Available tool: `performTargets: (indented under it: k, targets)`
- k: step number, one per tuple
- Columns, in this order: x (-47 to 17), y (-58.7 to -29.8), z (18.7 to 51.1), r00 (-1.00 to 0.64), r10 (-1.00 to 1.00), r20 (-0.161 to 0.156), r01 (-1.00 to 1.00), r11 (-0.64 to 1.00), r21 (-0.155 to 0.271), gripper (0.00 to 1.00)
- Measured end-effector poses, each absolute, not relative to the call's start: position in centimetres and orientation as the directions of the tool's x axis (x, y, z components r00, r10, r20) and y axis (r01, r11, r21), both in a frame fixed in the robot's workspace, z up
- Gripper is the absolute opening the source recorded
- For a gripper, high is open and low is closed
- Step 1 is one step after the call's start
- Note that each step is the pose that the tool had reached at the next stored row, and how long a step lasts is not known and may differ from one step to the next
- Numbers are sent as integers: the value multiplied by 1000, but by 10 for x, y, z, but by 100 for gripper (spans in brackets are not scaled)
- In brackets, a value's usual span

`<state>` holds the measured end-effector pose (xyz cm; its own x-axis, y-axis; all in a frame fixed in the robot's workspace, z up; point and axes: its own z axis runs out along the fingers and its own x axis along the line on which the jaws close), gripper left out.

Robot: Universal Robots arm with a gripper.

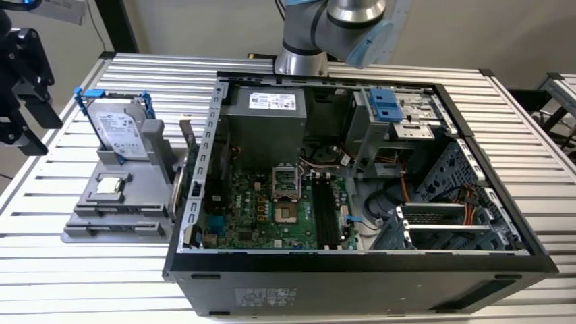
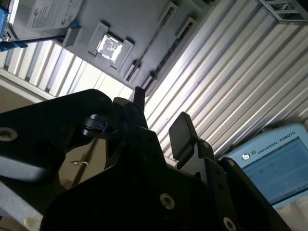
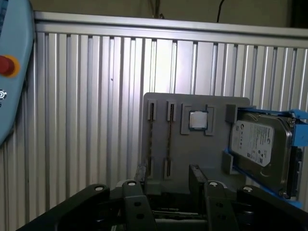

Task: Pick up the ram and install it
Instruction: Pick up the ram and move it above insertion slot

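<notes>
Black blocky gripper (image 3: 167,175), jaws apart, near thin ram (image 3: 169,139) in grey holder (image 3: 192,149)

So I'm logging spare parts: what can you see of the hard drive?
The hard drive is a silver metal box with a white label, clipped in a blue frame. It stands on edge in a slot of the grey holder, at the exterior view's left of the computer case. Only frame and holder touch it.

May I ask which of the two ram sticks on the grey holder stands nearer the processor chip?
The ram stick slotted beside the processor chip; the other stick stands at the edge of the holder.
</notes>
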<state>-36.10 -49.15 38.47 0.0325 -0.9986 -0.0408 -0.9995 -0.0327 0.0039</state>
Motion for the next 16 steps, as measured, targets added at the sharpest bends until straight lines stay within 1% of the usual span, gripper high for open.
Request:
performTargets:
  k: [16]
  targets:
    - [-361, -490, 364, 32, -999, -41, -999, -33, 4, 0]
